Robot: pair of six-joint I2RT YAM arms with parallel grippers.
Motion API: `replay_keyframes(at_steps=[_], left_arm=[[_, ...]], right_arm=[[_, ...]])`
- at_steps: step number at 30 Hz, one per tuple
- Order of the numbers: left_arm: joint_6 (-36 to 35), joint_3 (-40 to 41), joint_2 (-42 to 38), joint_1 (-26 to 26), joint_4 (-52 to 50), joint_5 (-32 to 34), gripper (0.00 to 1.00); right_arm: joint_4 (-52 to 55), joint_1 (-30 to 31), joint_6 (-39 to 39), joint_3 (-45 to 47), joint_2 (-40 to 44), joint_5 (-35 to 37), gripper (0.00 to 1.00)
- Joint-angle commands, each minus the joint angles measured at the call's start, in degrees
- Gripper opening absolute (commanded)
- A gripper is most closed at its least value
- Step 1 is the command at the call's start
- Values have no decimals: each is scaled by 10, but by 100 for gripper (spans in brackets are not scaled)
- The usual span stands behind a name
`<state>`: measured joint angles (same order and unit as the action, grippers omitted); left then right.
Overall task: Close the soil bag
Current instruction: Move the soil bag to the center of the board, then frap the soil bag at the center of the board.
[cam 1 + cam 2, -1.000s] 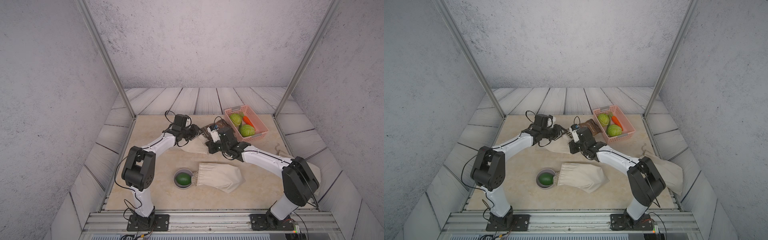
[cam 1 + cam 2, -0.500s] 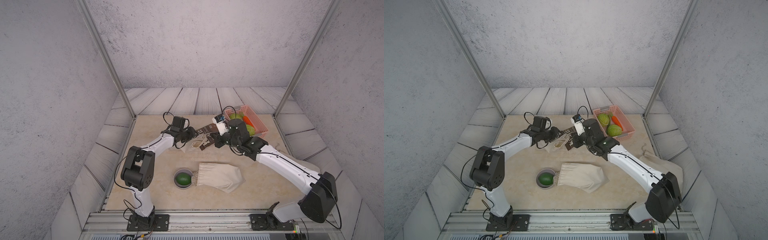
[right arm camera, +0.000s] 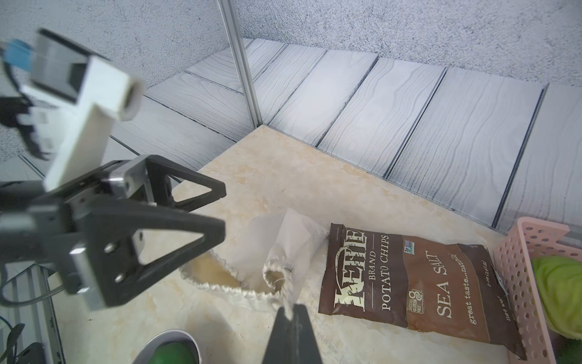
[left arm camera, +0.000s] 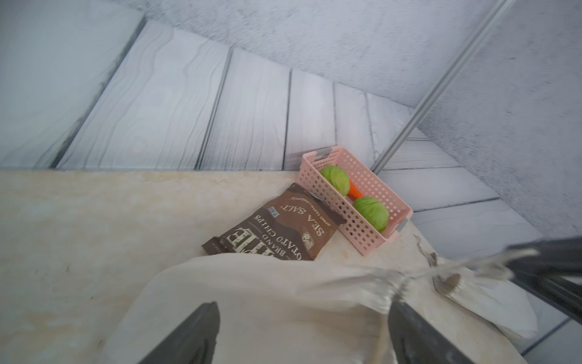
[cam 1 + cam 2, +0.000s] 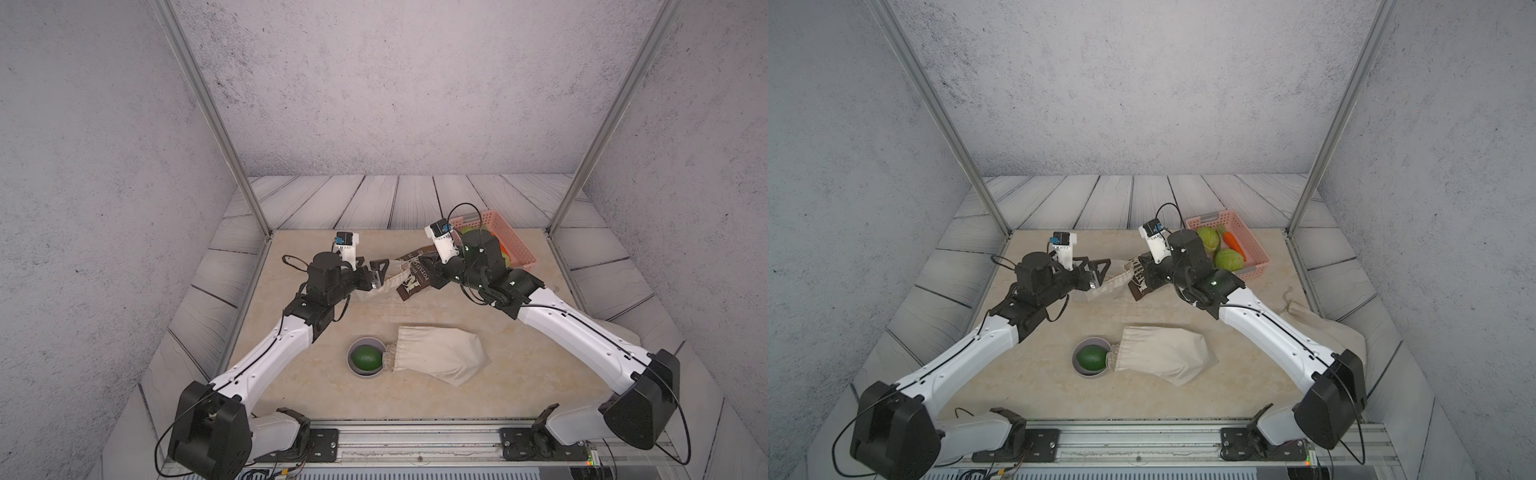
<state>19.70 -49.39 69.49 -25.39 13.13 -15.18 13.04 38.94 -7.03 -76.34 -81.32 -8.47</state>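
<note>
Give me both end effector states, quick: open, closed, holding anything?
Left end effector: open, holding nothing.
Right end effector: closed on the drawstring of the soil bag.

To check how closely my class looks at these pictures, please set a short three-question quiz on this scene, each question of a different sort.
1. True or false: the left gripper is open.
2. What does the right gripper pinch? A the chip bag; B the drawstring of a cloth bag; C the bowl.
3. Fill in: the orange vegetable in the pink basket is a ____.
Key: 1 true; 2 B; 3 carrot.
</note>
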Motion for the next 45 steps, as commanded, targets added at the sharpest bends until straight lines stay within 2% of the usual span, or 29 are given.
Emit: replay_keyframes(at_steps=[1,3,7,10,12,14,20,22,27,30,34,37,41,45], left_arm=[[-119,16,-5,-29,62,-17,90],[-161,8,1,-51,48,-12,89],[-236,-21,32,-95,40,42,87],[-262,-48,60,-110,34,61,82],[-271,-60,79,-114,37,72,75],[-279,-74,97,-117,41,82,64],[-277,-107,134,-121,37,127,18],[-274,-107,141,-121,25,146,11],[-260,-75,156,-121,-11,222,10],[-211,-64,160,-121,-60,330,19],[-151,-52,161,-121,-121,465,19],[-118,-64,180,-120,-166,538,19],[-80,-97,222,-112,-227,578,19],[-41,-102,245,-86,-254,572,16]], right_arm=[[-9,1,-5,-16,4,-12,0],[-10,1,-8,-15,6,-16,0],[-16,1,-16,-8,12,-23,0],[-18,1,-21,-3,13,-24,0],[-18,1,-23,-3,13,-27,0],[-18,1,-24,-3,13,-30,0],[-13,1,-13,4,24,-14,0],[-13,1,-6,12,35,5,0],[-18,-1,15,31,81,86,0],[-21,-2,33,40,109,134,0],[-11,-10,55,44,139,200,0],[-12,-26,65,55,170,243,0],[-5,-65,58,71,212,268,0],[3,-100,34,85,240,259,0]])
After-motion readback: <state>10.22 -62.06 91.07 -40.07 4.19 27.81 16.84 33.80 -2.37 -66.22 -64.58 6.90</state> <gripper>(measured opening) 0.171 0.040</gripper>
